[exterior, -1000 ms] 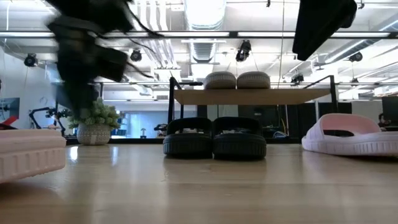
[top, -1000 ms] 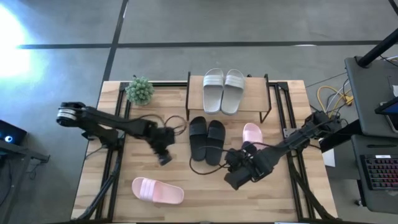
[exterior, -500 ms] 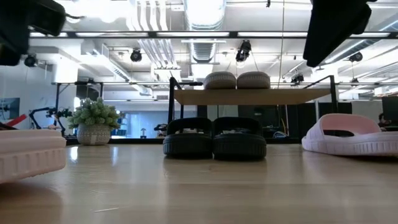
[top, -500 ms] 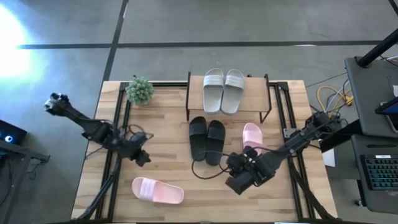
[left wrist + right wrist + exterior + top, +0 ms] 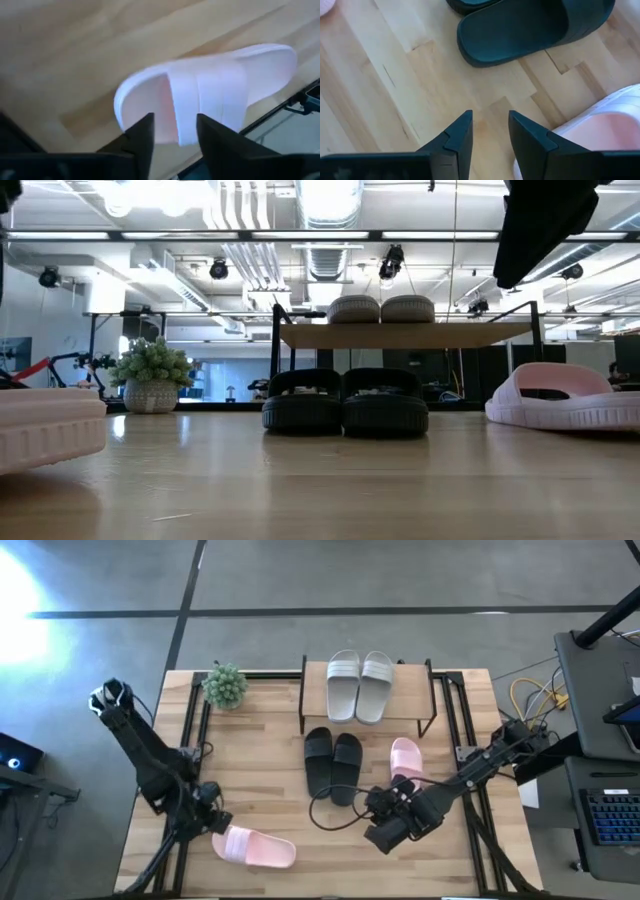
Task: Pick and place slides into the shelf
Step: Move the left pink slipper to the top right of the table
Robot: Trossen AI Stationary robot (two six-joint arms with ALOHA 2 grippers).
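Fingers of the left gripper (image 5: 172, 132) are seen parted by a narrow gap, with nothing held between them; just ahead of their tips lies a pink slide (image 5: 210, 95) on its sole, its wide strap facing them. In the high view this left gripper (image 5: 205, 822) is placed just beside that slide's (image 5: 254, 846) end near the surface's (image 5: 260, 810) front edge, the arm being stretched down from its base and bent at the elbow.

Fingers of the right gripper (image 5: 490, 132) are likewise set a little apart and empty, above bare wood. Beyond their tips the black pair (image 5: 530, 25) is found, and to one side the second pink slide (image 5: 592, 125). The right arm is reached in from the side, its gripper (image 5: 385, 820) held well above the surface near the black pair (image 5: 333, 762).

On the shelf's (image 5: 410, 710) top board the grey-white pair (image 5: 359, 685) is rested side by side.
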